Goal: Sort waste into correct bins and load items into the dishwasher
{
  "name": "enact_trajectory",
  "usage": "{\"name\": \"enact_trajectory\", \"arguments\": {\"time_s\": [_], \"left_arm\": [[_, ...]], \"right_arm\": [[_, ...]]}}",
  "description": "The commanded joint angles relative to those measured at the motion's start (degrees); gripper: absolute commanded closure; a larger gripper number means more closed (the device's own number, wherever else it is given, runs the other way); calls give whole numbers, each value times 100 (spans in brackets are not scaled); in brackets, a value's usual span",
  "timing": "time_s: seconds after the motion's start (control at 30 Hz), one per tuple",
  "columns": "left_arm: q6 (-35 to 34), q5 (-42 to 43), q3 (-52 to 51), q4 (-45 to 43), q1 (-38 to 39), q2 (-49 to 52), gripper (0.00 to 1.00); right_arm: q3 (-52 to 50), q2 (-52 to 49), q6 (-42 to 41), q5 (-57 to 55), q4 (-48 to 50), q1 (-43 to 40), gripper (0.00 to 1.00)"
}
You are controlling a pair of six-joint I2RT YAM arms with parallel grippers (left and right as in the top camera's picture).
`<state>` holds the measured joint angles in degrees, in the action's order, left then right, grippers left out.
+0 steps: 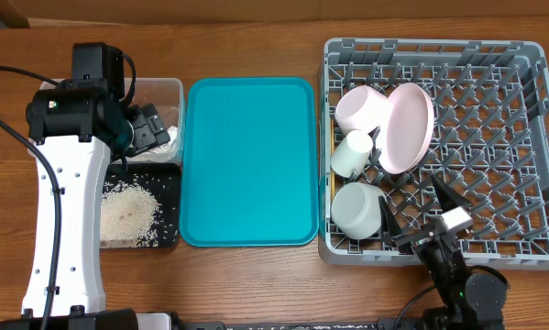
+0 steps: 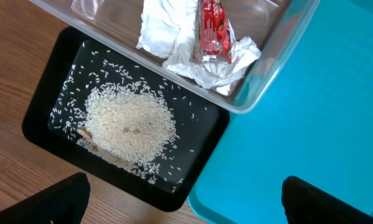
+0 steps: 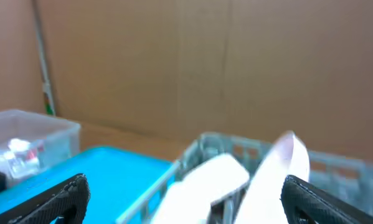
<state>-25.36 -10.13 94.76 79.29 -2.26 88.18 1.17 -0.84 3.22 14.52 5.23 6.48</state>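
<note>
The clear tub (image 2: pixel 254 93) holds crumpled white tissue (image 2: pixel 174 37) and a red wrapper (image 2: pixel 212 28). The black tray (image 2: pixel 43 106) beside it holds loose rice (image 2: pixel 127 121). My left gripper (image 2: pixel 186 211) is open and empty, above the corner where the black tray meets the teal tray; overhead it (image 1: pixel 146 128) hovers by the tub (image 1: pixel 169 87). The grey dish rack (image 1: pixel 494 147) holds a pink cup (image 1: pixel 361 105), a pale plate (image 1: pixel 409 128), a small white cup (image 1: pixel 352 151) and a white bowl (image 1: pixel 356 209). Chopsticks (image 1: pixel 333 183) lie along its left wall. My right gripper (image 1: pixel 419 213) is open and empty over the rack's front.
The large teal tray (image 1: pixel 247 160) lies between the bins and the rack. The black tray (image 1: pixel 169 179) sits in front of the tub. In the right wrist view the plate (image 3: pixel 289 162), the tub (image 3: pixel 30 140) and the teal tray (image 3: pixel 111 168) appear blurred before a brown wall.
</note>
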Motion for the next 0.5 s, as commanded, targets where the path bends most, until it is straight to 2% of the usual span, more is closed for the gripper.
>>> {"name": "enact_trajectory", "arguments": {"time_s": [0.0, 0.13, 0.47], "left_arm": [[-17, -37, 55, -4, 4, 22, 0], [-17, -37, 55, -4, 4, 22, 0], [-17, -37, 55, -4, 4, 22, 0]], "right_arm": [[-72, 68, 2, -343, -485, 33, 0], [-72, 68, 2, -339, -901, 33, 0], [-72, 68, 2, -529, -883, 33, 0]]}}
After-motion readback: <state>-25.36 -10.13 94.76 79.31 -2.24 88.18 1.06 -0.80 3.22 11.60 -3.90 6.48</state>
